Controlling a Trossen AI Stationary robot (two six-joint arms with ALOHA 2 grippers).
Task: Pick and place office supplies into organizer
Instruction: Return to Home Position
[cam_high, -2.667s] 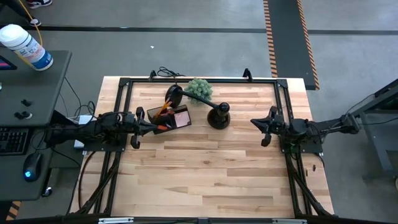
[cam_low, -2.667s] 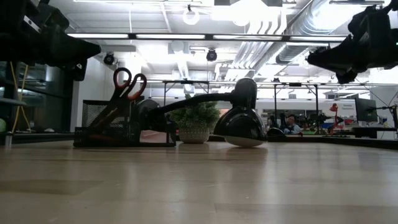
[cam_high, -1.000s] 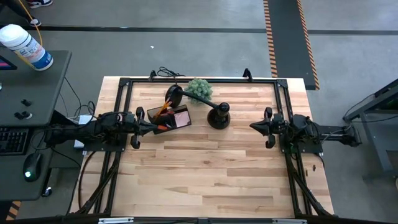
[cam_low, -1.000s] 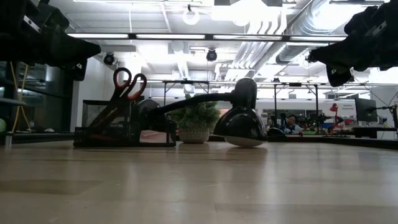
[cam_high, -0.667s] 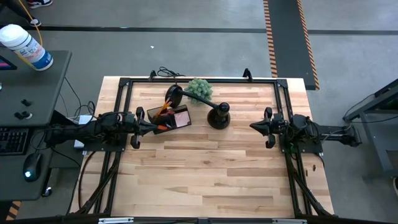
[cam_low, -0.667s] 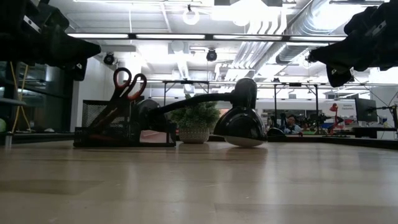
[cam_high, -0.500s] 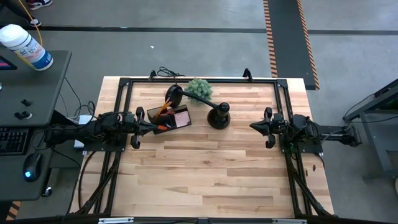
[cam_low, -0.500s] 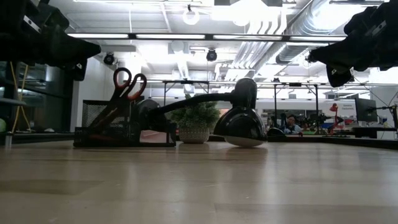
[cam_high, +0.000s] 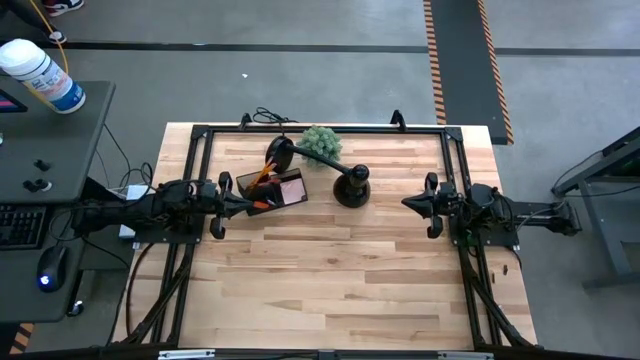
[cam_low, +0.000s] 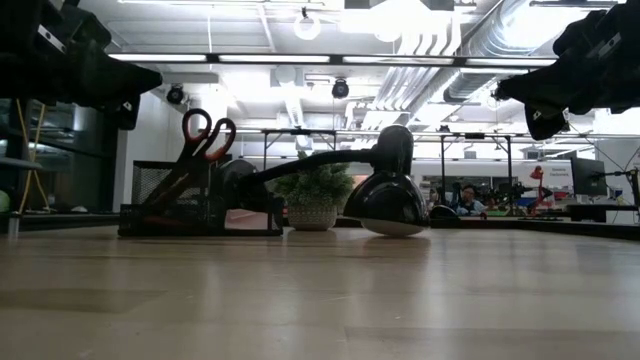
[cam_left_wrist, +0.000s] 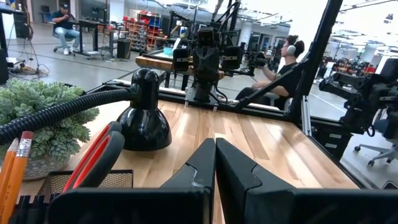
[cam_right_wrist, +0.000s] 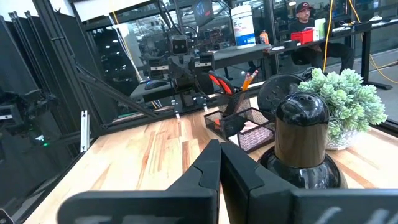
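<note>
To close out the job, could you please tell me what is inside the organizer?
Orange-handled scissors and pencils stand in the organizer; a pale pink note pad lies in its low compartment.

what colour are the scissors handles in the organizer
The scissors handles are orange-red, clearest in the low view.

Wood-plank worktop (cam_high: 330, 280) — toward its far edge: mesh organizer (cam_high: 272, 190), black desk lamp (cam_high: 351, 188), potted plant (cam_high: 321, 142).
</note>
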